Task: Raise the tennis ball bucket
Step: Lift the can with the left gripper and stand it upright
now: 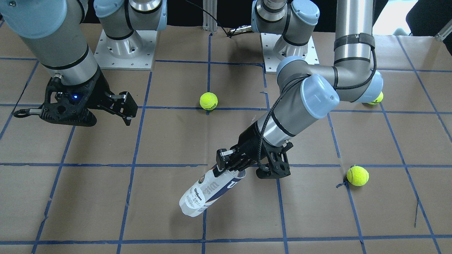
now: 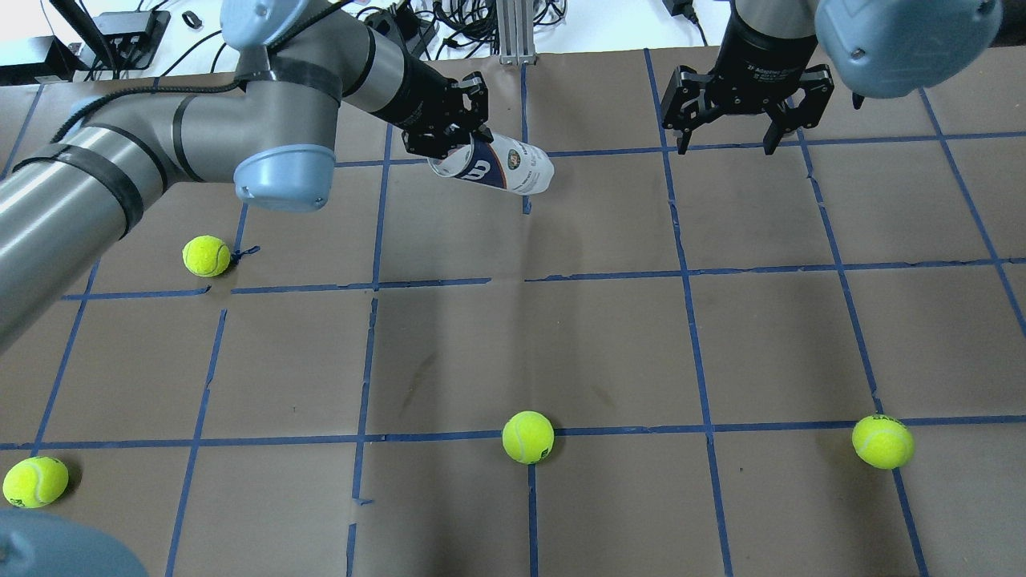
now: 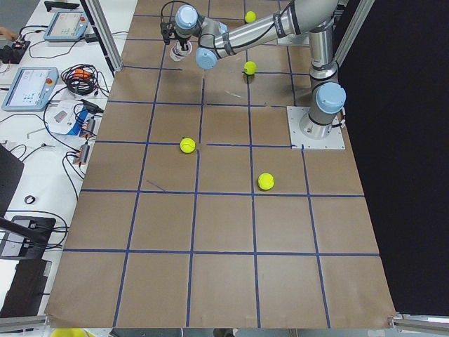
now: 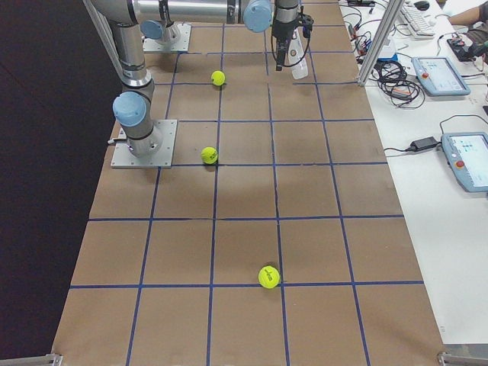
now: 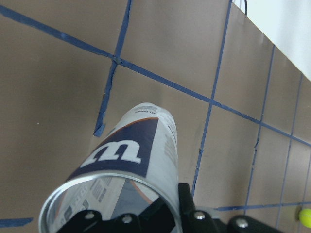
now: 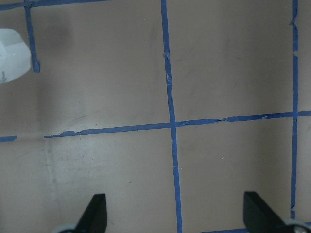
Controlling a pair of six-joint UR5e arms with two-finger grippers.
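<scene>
The tennis ball bucket [image 2: 501, 164] is a clear can with a white and navy Wilson label and a silver rim. My left gripper [image 2: 453, 152] is shut on its open rim end. The bucket [image 1: 208, 190] hangs tilted from the gripper [image 1: 229, 169], its closed end lower and pointing away from the arm. The left wrist view looks along the bucket [image 5: 136, 165] from its rim towards the table below. My right gripper [image 2: 728, 146] is open and empty, off to the bucket's side. The right wrist view shows the bucket's closed end [image 6: 12, 53] at its top left corner.
Several yellow-green tennis balls lie loose on the brown, blue-taped table [image 2: 609, 344]: one near my left arm [image 2: 207, 256], one at the middle front [image 2: 528, 437], one at the front right [image 2: 882, 441], one at the front left [image 2: 34, 482]. Monitors and cables lie beyond the table's far edge.
</scene>
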